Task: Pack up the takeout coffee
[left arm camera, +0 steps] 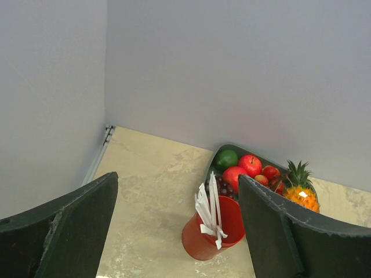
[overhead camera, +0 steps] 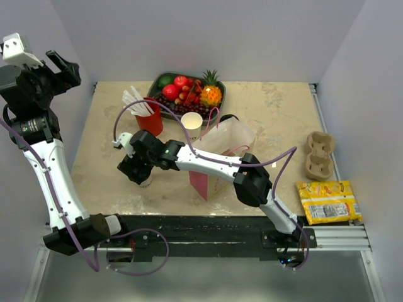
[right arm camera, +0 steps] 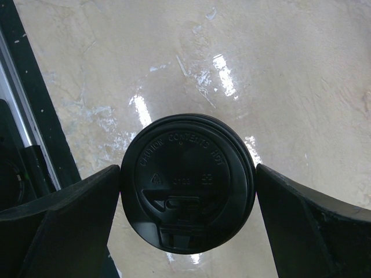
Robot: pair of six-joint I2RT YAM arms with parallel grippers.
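1. Takeout coffee (right arm camera: 186,182) stands on the desk (overhead camera: 277,119), left of the pink bag (overhead camera: 204,184).
2. Right fingers (right arm camera: 64,226) spread wide, flanking its lid; I can't confirm contact.
3. Left fingers (left arm camera: 58,231) wide apart, empty, raised high.

Takeout coffee (right arm camera: 186,197): lid of black plastic, matt with a faint sheen, raised lettering
Table top (right arm camera: 278,75): beige stone-look slab, smooth, glossy, bright glare patches
Red cup (left arm camera: 200,240): smooth, glossy, plastic by the look
Straws (left arm camera: 210,211): white paper wrappers, matt
Plain cup (overhead camera: 191,124): white paper, matt
Cup carrier (overhead camera: 319,154): brown moulded pulp, rough, dull
Packets (overhead camera: 329,201): yellow film, shiny, creased
Bag (overhead camera: 214,179): pink and white, matt; material unclear
Edge rail (overhead camera: 334,234): bare silvery metal
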